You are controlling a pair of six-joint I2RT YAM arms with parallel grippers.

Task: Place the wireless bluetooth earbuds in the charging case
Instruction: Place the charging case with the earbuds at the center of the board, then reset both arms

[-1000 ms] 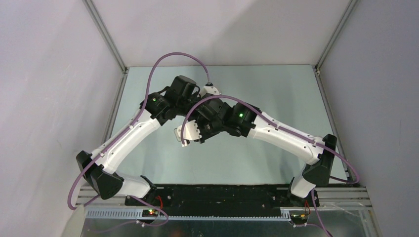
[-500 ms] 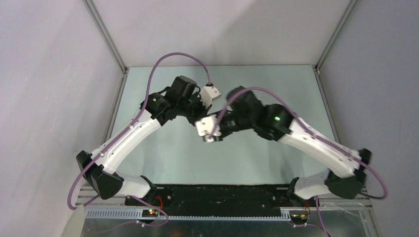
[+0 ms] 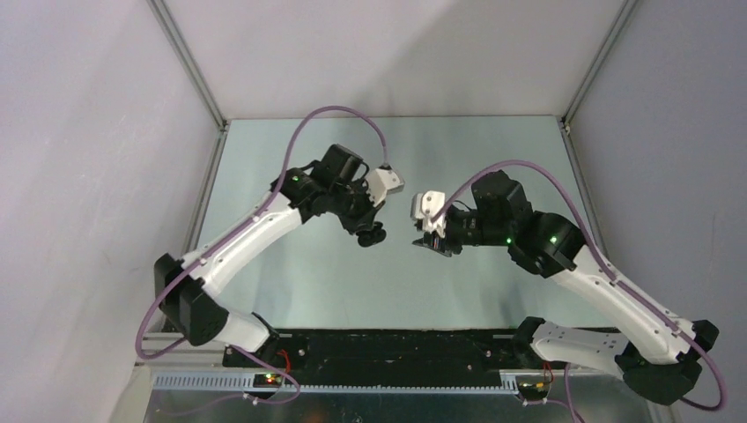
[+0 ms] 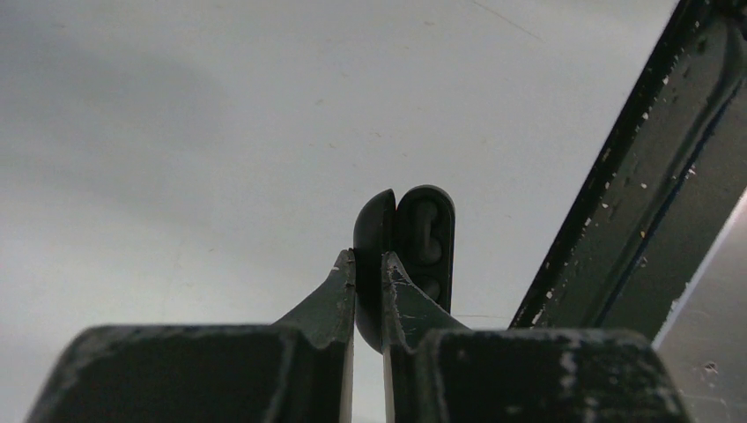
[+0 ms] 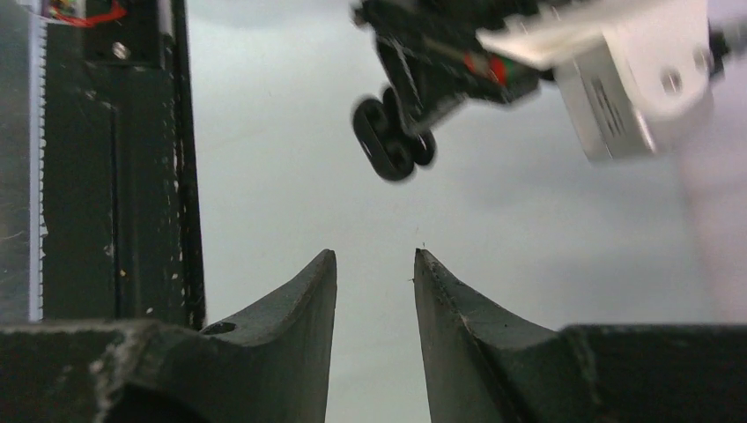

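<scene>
At the near edge of the table (image 3: 493,150) the two bases sit as before, but the arms above them have come apart: a second ago they were crossed together over the middle of the table, the right wrist lying over the left one, and now the right arm has swung back toward the right edge. The right gripper (image 5: 374,257) has widened as it left, and its jaws now stand parted with nothing between them, pointing across at its partner from a short way off. Just beyond it, over the middle of the table and clear of the surface, the left gripper (image 4: 367,286) has shifted only slightly and stays pinched on the charging case (image 4: 425,242), both fingers clamped on its lower end. The case hangs ajar, its two black halves splayed. In the open half the left wrist view shows a rounded grey form that may be a seated bud (image 4: 427,248), though that cannot be told for certain. The retreat with empty jaws reads as a release just finished at the case, either a bud dropped in or the lid prised up. From above no loose bud can be picked out toward the far edge
</scene>
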